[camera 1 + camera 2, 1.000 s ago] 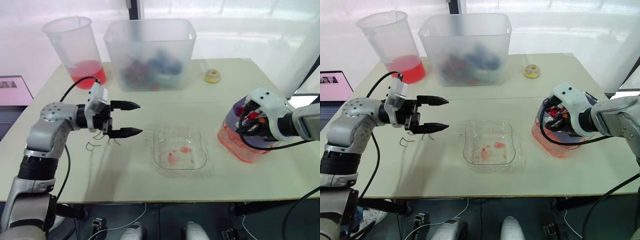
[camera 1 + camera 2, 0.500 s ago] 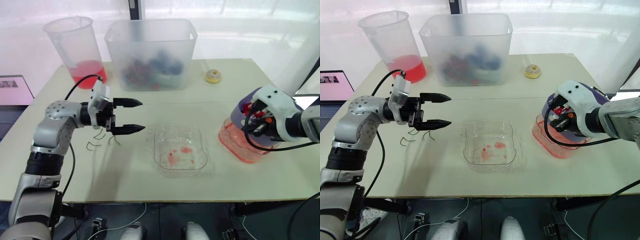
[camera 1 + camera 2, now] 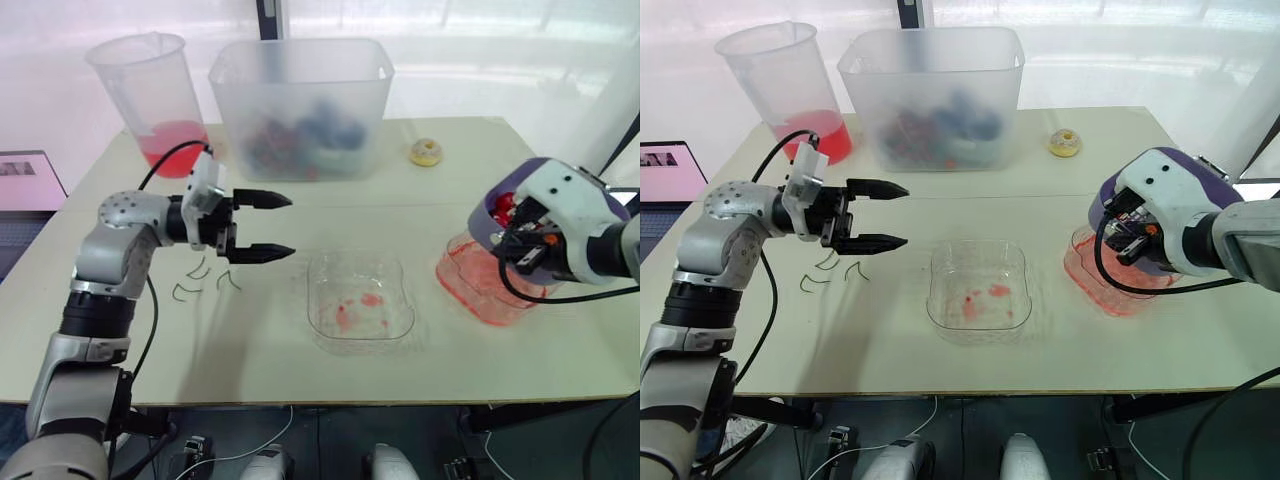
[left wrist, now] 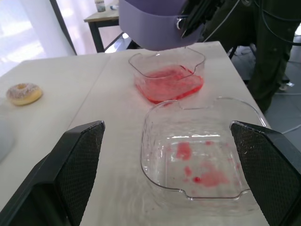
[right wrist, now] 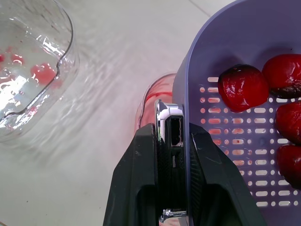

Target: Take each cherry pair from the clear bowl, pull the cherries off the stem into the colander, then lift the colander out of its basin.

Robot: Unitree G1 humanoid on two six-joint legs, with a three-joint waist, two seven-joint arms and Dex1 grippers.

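Observation:
My right gripper (image 5: 171,136) is shut on the rim of the purple colander (image 5: 235,56), holding it in the air above its clear basin (image 3: 475,285). Red liquid lies in that basin. Several red cherries (image 5: 244,87) lie in the colander. The clear bowl (image 3: 312,290) sits at the table's middle with only red smears inside. My left gripper (image 3: 290,226) hovers open and empty left of the bowl, fingers pointing toward it. Several bare stems (image 3: 200,275) lie on the table under that arm.
At the back stand a pitcher with red liquid (image 3: 155,95) and a large frosted bin (image 3: 300,105) of mixed items. A small doughnut (image 3: 425,152) lies at the back right. A laptop (image 3: 25,180) sits off the table's left edge.
My right gripper has raised the colander up out of the basin. The left gripper has drifted slightly up and forward, still open.

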